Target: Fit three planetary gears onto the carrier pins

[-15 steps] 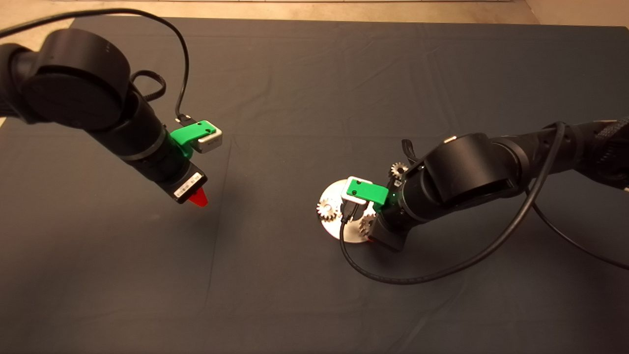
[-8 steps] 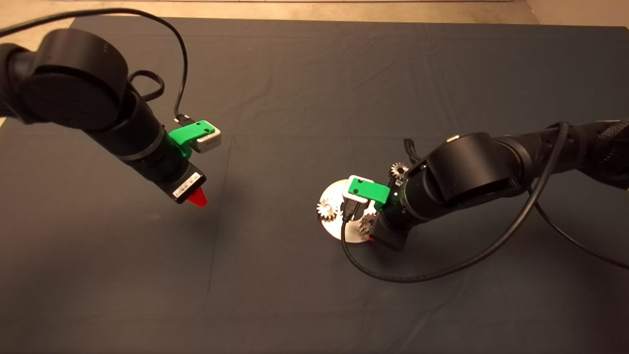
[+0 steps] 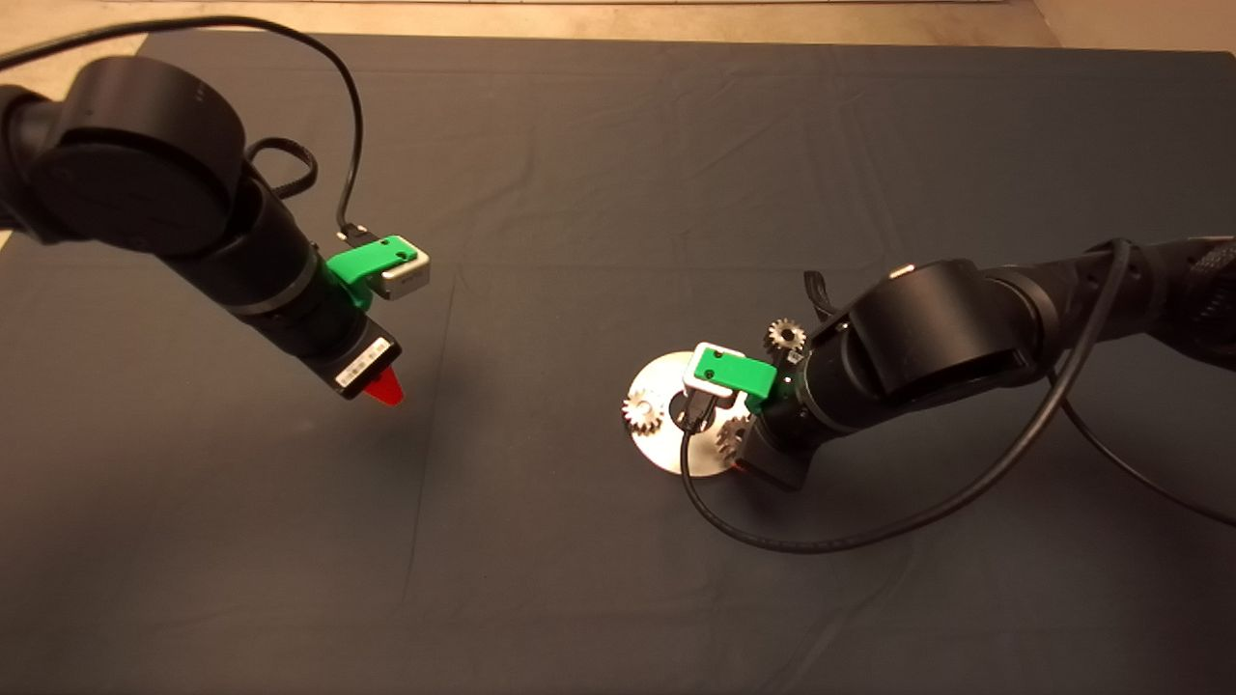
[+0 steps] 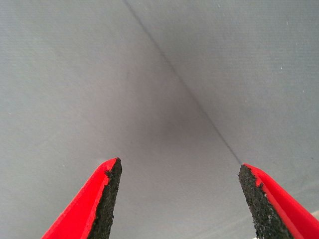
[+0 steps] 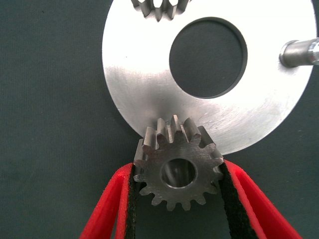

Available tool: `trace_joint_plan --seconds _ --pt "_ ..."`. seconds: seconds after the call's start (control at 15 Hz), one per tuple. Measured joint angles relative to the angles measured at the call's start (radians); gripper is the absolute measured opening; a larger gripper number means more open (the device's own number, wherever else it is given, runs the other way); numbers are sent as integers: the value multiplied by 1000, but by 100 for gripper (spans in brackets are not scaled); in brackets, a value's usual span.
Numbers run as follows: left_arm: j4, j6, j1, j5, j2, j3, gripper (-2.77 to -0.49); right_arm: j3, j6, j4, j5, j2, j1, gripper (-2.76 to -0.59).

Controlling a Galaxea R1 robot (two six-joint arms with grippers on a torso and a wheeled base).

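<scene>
Right fingers: my pads stand on either side of a planetary gear, close against its teeth; they still pinch it.
Right gripper: low over the near edge of the carrier disc, on the right half of the bench.
Gear at my fingers: held above the disc's rim, with something bright showing inside its bore; the gear is not yet seated on a pin.
What changed: over the last second my right wrist slid a little away from the disc's centre and toward my own side, while the gear moved along with it in the head view. I read that as adjusting the held gear before seating.
Other gears: one sits on the far-left part of the disc; the third lies on the mat just beyond the disc, near my right arm.
Carrier pins: one bare pin stands free.
Meaning for the task: one gear looks mounted and two remain, so the held gear should be next, then the loose one.
Left gripper: fingers spread wide and empty, hovering over bare mat well left of the disc, drifted slightly left.
</scene>
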Motion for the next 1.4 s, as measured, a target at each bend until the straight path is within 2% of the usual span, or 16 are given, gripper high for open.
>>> trace_joint_plan --seconds 0.93,1.13,1.4 --pt "0 0 0 -4 -14 5 -162 19 0 1 -3 0 3 -237" --pt "0 0 -1 -16 -14 6 -162 19 0 1 -4 -1 -4 -237" --pt "0 0 -8 -17 -14 7 -162 19 0 1 -4 -1 -15 -237"
